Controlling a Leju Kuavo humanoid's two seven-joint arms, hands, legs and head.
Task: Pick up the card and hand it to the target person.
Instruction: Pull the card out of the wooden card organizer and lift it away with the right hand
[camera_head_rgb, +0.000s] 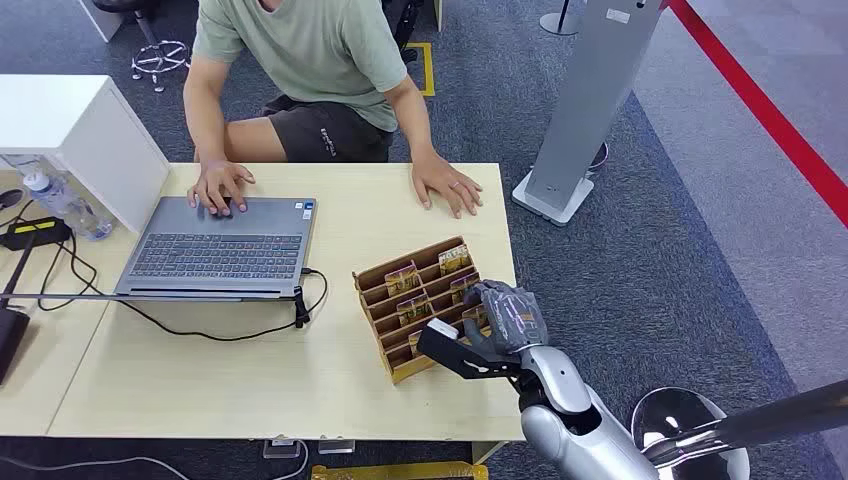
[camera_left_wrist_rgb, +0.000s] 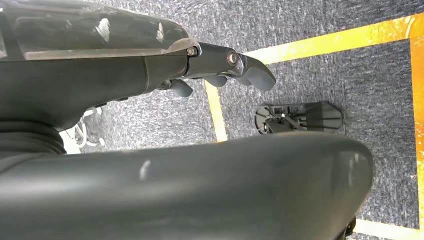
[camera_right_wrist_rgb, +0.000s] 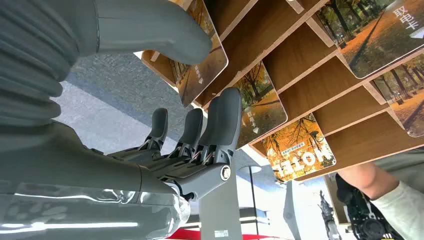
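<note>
1. Grey carpet floor (camera_head_rgb: 640, 260) with yellow tape marks, one red barrier belt strung above it; one grey stand on a white base at the desk's far right.
2. One pale wood desk (camera_head_rgb: 250, 380); one person (camera_head_rgb: 300, 60) sits at the far side, both hands on it.
3. One open laptop (camera_head_rgb: 220, 245), one white box, one water bottle at the left.
4. One wooden card rack (camera_head_rgb: 385, 295) near the desk's right edge, several autumn-print cards in its slots; exact count unclear.
5. Right hand (camera_head_rgb: 505, 318) at the rack's near right corner, thumb over one card (camera_right_wrist_rgb: 202, 67), fingers (camera_right_wrist_rgb: 222, 120) just below it; grip uncertain.
6. Left hand (camera_left_wrist_rgb: 220, 65) hangs over carpet, fingers curled, holding nothing.
</note>
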